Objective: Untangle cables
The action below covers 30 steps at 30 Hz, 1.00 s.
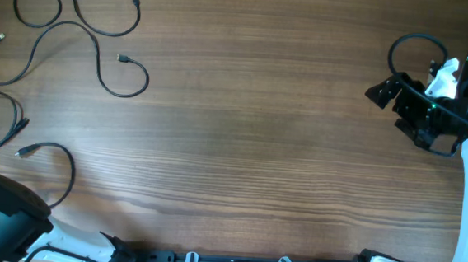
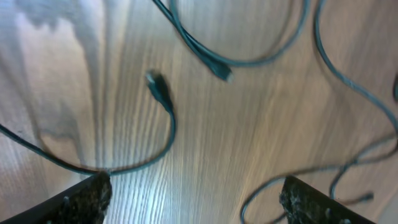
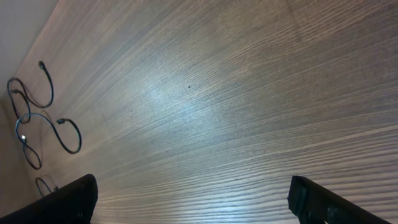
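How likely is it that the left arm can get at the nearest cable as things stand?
Probably yes: the left gripper is open right above that cable, which curves on the table just ahead of its fingers, and nothing lies between them.

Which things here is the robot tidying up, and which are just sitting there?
For the job:
thin black cables, in loose curves at the far left
left gripper, open above them
right gripper, open, far off

Just there:
wooden table
thicker black wire, looped by the right arm
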Motion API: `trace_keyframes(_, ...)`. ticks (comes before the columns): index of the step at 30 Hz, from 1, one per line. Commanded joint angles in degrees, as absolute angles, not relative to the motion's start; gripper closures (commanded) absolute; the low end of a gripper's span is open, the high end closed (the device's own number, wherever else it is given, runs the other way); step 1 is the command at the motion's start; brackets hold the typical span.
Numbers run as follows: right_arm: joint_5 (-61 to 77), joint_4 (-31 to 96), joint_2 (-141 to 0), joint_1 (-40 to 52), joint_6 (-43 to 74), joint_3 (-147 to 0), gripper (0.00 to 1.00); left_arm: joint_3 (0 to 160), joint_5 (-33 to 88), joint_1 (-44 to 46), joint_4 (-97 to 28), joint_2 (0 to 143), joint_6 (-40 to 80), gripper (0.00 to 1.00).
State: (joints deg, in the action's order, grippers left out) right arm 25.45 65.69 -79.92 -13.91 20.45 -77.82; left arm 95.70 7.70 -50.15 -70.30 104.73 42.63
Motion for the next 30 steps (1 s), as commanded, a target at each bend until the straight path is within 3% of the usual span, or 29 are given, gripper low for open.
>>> trace_keyframes(1, 25.3, 65.5, -80.4, -13.7, 19.7, -78.3, 0.00, 93.7, 8.3, -47.4, -70.0, 105.3, 34.6, 0.15)
trace_keyframes(4, 25.3, 65.2, -80.4, -13.7, 19.7, -78.3, 0.00, 90.8, 0.0, -44.9, -69.2, 105.3, 34.7, 0.21)
trace_keyframes(7, 25.3, 64.9, -80.4, -13.7, 19.7, -78.3, 0.00, 84.9, -1.0, -42.3, -66.0, 105.3, 34.8, 0.28)
trace_keyframes(11, 25.3, 65.0, -80.4, -13.7, 19.7, -78.3, 0.00, 73.5, -1.0, -39.4, -56.2, 105.3, 37.4, 0.22)
trace_keyframes(20, 25.3, 64.7, -80.4, -13.7, 19.7, -78.3, 0.00, 60.5, 0.6, -36.3, -40.3, 105.3, 41.0, 0.52)
trace_keyframes(24, 25.3, 64.8, -80.4, -13.7, 19.7, -78.3, 0.00, 60.5, 3.0, -34.7, -40.0, 105.3, 41.5, 0.82)
trace_keyframes(27, 25.3, 64.9, -80.4, -13.7, 19.7, -78.3, 0.00, 60.5, 6.6, -33.3, -40.0, 105.3, 48.2, 0.96)
trace_keyframes(30, 25.3, 65.6, -80.4, -13.7, 19.7, -78.3, 0.00, 60.5, 8.3, -33.3, -39.7, 105.3, 55.9, 0.96)
